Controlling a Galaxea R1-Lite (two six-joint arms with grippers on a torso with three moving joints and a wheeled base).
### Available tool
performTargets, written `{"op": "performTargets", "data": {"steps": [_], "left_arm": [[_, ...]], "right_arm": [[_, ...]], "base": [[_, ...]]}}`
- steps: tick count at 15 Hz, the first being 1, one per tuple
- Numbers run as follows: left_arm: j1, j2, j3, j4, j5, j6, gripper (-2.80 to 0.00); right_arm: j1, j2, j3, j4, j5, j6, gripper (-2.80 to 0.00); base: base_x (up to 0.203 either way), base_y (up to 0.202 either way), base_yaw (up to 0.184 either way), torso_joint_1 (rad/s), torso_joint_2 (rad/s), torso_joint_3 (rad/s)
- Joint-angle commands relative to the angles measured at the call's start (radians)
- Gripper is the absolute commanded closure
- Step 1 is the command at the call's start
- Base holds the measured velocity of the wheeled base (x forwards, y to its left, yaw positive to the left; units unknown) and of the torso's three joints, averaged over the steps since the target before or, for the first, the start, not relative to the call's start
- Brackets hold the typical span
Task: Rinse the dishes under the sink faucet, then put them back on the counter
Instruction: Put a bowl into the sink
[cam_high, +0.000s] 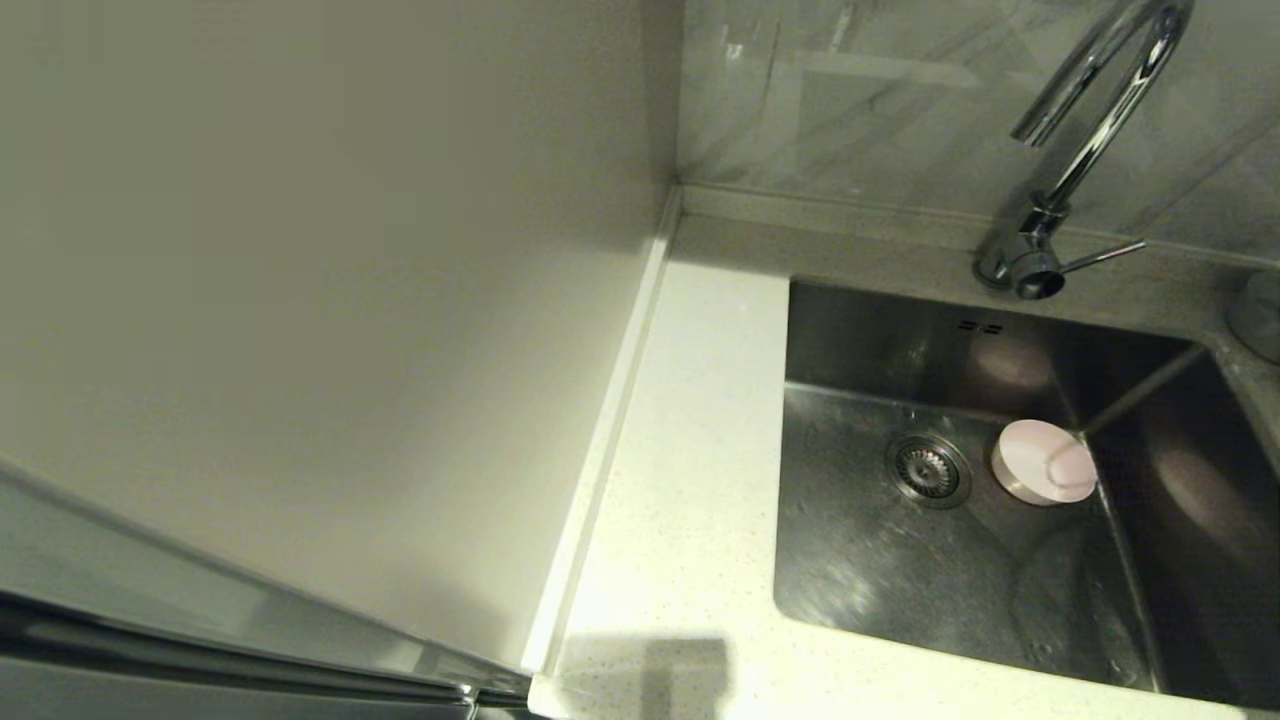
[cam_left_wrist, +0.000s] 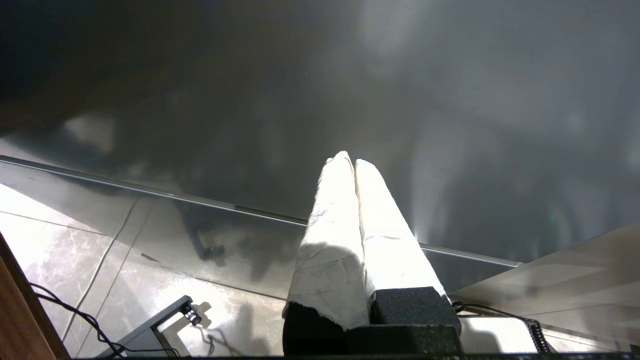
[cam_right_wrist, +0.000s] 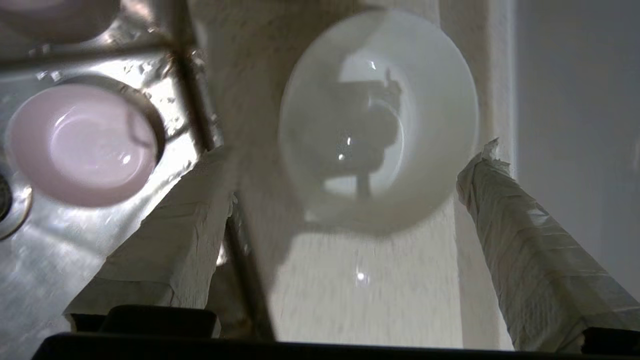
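Observation:
The pale pink bowl (cam_high: 1043, 462) lies upright in the steel sink (cam_high: 900, 590), just right of the drain strainer (cam_high: 928, 468); it also shows in the right wrist view (cam_right_wrist: 82, 145). The pale mint-white bowl (cam_right_wrist: 377, 120) rests on the speckled counter (cam_right_wrist: 360, 300) beside the sink's rim. My right gripper (cam_right_wrist: 352, 150) hovers over it, open wide, with one fingertip (cam_right_wrist: 482, 165) close to the rim and the other well apart. The pale blue bowl is out of view. The chrome faucet (cam_high: 1100, 120) rises behind the sink, no water running. My left gripper (cam_left_wrist: 352, 161) is shut and empty, away from the sink.
The head view shows neither arm. A white counter strip (cam_high: 690, 450) runs left of the sink, bounded by a low raised edge (cam_high: 600, 450) and a plain off-white panel (cam_high: 300, 300). The faucet's lever (cam_high: 1100, 257) points right. A round grey thing (cam_high: 1262, 315) is cut off at the right edge.

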Motion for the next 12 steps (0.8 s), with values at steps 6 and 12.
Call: {"op": "performTargets", "data": {"steps": [6, 12], "left_arm": [[0.0, -0.003, 0.0, 0.0, 0.0, 0.001, 0.0], [0.0, -0.003, 0.0, 0.0, 0.001, -0.001, 0.0]], "right_arm": [[-0.002, 0.223, -0.117, -0.028, -0.002, -0.012, -2.8], [-0.002, 0.209, -0.117, -0.03, 0.001, -0.012, 0.0]], "base": [[0.0, 0.0, 0.0, 0.0, 0.0, 0.0], [0.0, 0.0, 0.0, 0.0, 0.0, 0.0]]}}
